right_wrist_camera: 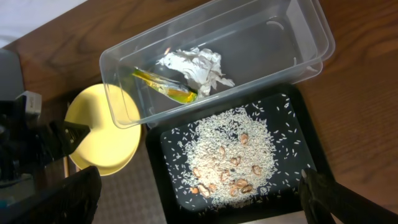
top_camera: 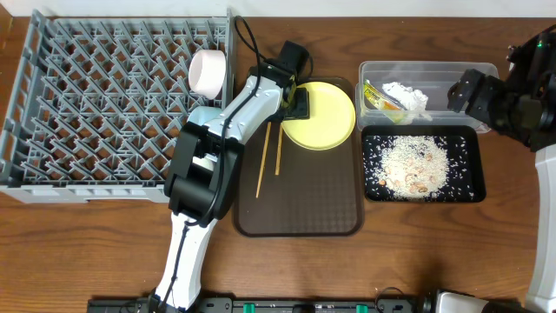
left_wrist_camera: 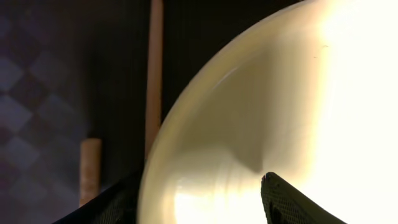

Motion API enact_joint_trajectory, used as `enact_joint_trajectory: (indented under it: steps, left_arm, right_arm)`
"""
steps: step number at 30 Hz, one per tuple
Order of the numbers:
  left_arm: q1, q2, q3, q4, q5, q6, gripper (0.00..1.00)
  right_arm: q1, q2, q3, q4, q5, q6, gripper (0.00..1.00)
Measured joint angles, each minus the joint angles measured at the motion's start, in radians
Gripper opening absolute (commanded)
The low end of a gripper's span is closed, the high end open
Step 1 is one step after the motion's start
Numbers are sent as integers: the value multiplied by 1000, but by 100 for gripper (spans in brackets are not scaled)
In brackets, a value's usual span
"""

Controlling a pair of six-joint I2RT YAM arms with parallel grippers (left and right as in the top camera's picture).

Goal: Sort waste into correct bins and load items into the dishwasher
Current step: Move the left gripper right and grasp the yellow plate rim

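While the left gripper (top_camera: 291,94) straddles the left rim of the plate (top_camera: 328,117) on the brown tray (top_camera: 304,213), its fingers stand half open, one over the plate and one outside it, clamping nothing. To do this well, seat the rim deep between the pads before squeezing, lift level and clear of the chopsticks (top_camera: 268,156) alongside, then stand the plate between pegs in the rack (top_camera: 104,96). The right gripper (right_wrist_camera: 202,196) hangs wide open and empty over the tub (right_wrist_camera: 298,37).
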Motion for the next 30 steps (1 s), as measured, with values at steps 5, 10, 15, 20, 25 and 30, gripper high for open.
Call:
enact_joint_trajectory:
  steps: [5, 10, 15, 20, 25, 30]
  left_arm:
    - [2, -2, 0, -4, -3, 0, 62]
    - [-9, -18, 0, -26, -2, 0, 62]
    - [-35, -19, -4, -41, -8, -1, 58]
    - [-62, -19, -4, -69, -10, 0, 57]
    - [-79, -19, -10, -90, -11, 0, 57]
    - [-84, -29, -54, -50, -13, -8, 34]
  right_arm:
    - [0, 0, 0, 0, 0, 0, 99]
    - [0, 0, 0, 0, 0, 0, 99]
    - [0, 0, 0, 0, 0, 0, 99]
    - [0, 0, 0, 0, 0, 0, 99]
    - [0, 0, 0, 0, 0, 0, 99]
    - [0, 0, 0, 0, 0, 0, 99]
